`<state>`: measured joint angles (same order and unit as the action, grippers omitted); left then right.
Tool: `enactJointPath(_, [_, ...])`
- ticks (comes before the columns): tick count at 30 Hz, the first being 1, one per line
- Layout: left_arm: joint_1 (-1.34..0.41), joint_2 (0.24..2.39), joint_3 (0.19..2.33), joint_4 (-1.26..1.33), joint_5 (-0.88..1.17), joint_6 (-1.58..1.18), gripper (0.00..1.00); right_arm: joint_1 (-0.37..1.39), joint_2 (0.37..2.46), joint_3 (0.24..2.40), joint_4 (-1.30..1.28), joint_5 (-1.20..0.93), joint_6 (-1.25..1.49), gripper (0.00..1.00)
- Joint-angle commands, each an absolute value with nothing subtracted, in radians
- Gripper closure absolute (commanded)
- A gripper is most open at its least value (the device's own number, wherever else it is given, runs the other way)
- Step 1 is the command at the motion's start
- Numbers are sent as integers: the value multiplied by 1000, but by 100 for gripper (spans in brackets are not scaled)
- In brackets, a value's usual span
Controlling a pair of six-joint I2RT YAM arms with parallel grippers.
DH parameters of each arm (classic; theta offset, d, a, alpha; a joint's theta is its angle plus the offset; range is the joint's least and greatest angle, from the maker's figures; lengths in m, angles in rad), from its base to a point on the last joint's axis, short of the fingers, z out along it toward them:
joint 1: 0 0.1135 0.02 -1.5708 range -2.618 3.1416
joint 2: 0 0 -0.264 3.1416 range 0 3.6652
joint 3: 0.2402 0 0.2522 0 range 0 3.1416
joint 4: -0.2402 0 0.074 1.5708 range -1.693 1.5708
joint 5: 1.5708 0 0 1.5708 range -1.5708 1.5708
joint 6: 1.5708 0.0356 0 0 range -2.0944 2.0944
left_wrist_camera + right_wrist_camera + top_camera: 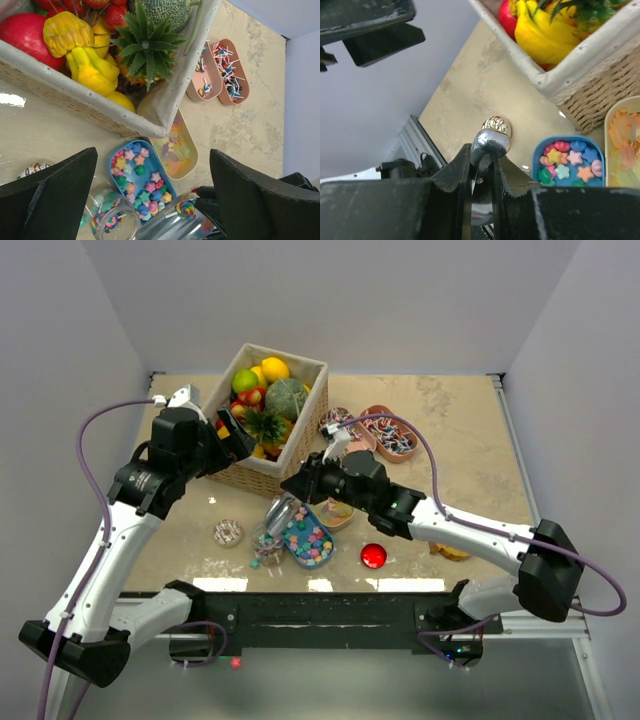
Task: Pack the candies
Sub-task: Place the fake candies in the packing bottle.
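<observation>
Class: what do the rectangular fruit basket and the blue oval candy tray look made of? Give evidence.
Rectangular fruit basket: woven wicker, matte tan, visible weave; pale cloth-like lining. Blue oval candy tray: probably plastic, smooth, uniform colour.

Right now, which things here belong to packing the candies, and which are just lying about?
Job: star candies, gummies, striped sweets, jar, scoop held by right gripper.
Lying about: fruit basket, doughnut, red ball.

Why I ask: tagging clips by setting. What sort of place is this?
Likely a lab test bench: white walls box in a table holding a wicker basket of toy fruit and candy trays.
</observation>
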<state>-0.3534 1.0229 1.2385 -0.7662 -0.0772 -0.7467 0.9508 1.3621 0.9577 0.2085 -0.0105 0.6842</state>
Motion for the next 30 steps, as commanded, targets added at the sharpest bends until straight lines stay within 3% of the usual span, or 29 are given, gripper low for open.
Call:
enactJointPath(1, [-345,1025,1281,-770,-115,-719,0,982,1362,1038,209,27,577,100])
enactJointPath(13, [-344,1025,1279,-767,-107,-713,0,1074,1410,1144,92,175,381,100])
enactJointPath(30, [-341,1020,1273,-743,-68,-683,0,1108,1393,1213,65,390,347,100])
